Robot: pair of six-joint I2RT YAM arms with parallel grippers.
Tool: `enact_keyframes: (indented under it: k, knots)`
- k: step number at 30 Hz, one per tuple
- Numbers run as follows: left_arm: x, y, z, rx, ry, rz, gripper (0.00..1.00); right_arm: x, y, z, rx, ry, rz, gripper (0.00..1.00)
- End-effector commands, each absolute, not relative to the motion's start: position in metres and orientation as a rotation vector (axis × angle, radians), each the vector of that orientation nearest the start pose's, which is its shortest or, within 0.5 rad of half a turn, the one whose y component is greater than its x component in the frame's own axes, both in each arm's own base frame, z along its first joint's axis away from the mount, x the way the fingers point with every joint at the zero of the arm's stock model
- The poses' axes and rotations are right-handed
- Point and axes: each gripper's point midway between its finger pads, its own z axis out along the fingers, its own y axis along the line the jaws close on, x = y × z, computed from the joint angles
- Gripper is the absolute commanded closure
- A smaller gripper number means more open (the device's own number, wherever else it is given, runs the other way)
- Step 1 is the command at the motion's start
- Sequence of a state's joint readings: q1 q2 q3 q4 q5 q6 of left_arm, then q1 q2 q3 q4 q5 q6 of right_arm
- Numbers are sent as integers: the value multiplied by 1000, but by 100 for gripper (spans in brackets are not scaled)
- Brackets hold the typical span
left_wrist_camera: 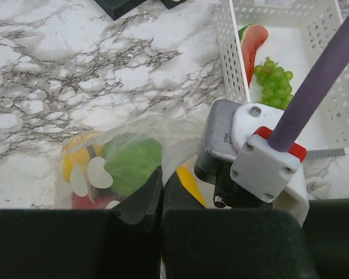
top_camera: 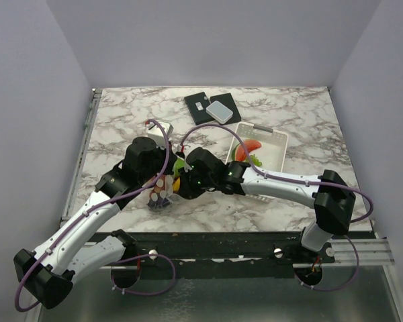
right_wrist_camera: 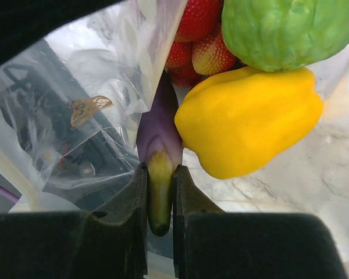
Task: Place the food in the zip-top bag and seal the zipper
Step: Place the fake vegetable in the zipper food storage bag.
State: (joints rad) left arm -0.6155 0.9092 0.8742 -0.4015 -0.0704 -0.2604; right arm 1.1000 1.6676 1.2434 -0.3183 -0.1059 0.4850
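The clear zip-top bag (left_wrist_camera: 177, 136) with white dots is held up between both arms, and my left gripper (left_wrist_camera: 161, 174) is shut on its mouth edge. I cannot make out the zipper strip. Food inside the bag shows through the film: a yellow piece (right_wrist_camera: 247, 119), a green piece (right_wrist_camera: 291, 29) and red strawberries (right_wrist_camera: 198, 35). My right gripper (right_wrist_camera: 160, 171) is shut on the green stem of the purple eggplant (right_wrist_camera: 157, 131), whose body points into the bag's mouth beside the yellow piece. From above the bag (top_camera: 162, 193) sits under both wrists.
The white basket (top_camera: 277, 139) stands right of the bag and holds a watermelon slice (left_wrist_camera: 253, 43) and green grapes (left_wrist_camera: 273, 81). A black pad (top_camera: 208, 107) with a small grey box (top_camera: 220, 111) lies at the back. My right wrist's camera mount (left_wrist_camera: 250, 151) crowds the left fingers.
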Motion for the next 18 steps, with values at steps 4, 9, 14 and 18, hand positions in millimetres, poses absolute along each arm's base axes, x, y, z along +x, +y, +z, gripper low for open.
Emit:
enact_keyframes:
  k: [4,9,14,18]
  knots:
    - [259,-184,239,320,1978,-512,100,162,426,135,-794,2350,922,93]
    - [260,-183,239,317,1975,-507,100,167,417,150,-766,2309,896,72]
    - [260,-182,240,317,1973,-501,100,173,403,171,-725,2266,852,59]
    - [260,-182,240,317,1972,-499,100,180,389,185,-681,2229,797,51]
